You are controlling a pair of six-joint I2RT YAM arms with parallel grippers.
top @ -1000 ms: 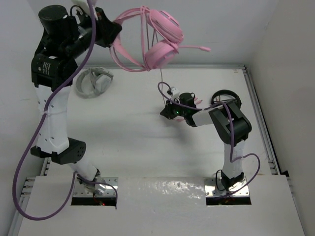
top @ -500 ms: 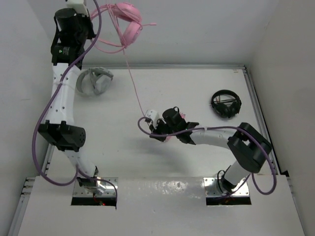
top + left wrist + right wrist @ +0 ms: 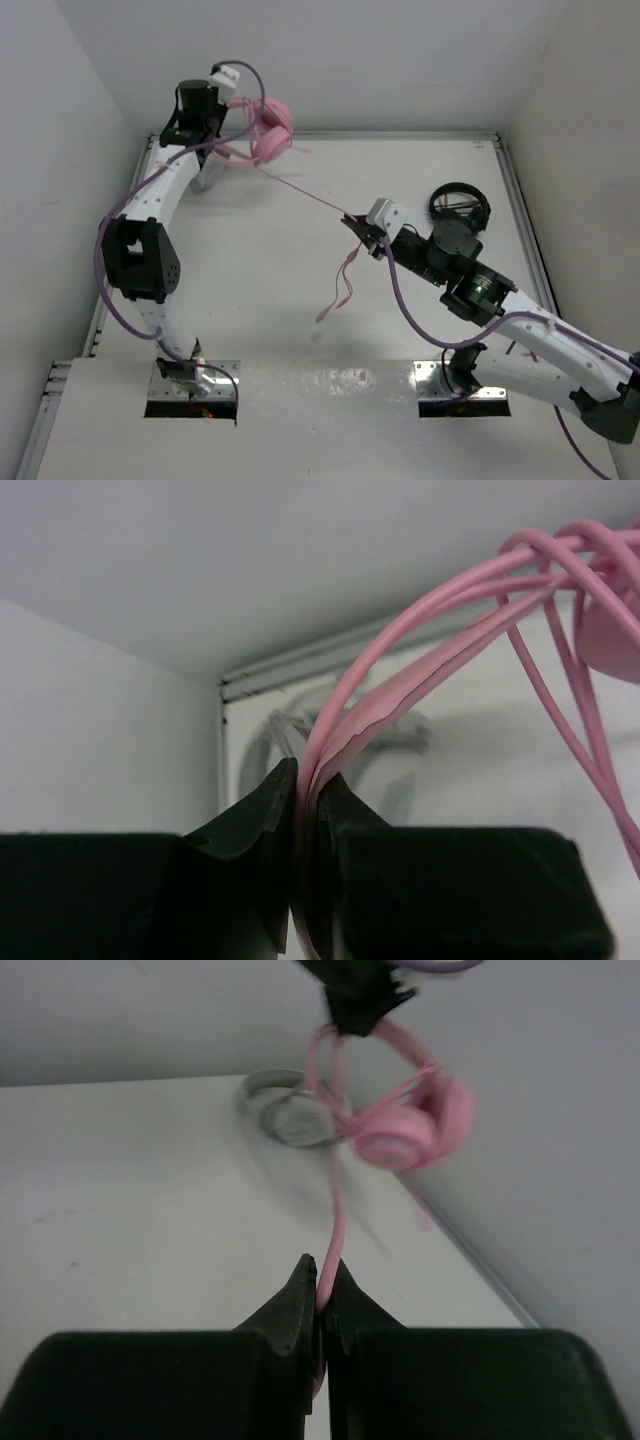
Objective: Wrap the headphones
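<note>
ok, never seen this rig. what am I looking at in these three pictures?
Two robot arms are bolted to a white table. The wide picture looks down from above and behind them. The other two come from a camera on each wrist, looking along its pincer. The left pincer is shut on the headband of the pink headphones, holding them in the air at the back. The right pincer is shut on their cable, stretched between the arms. Black headphones lie at the right, a grey-white pair back left.
</note>
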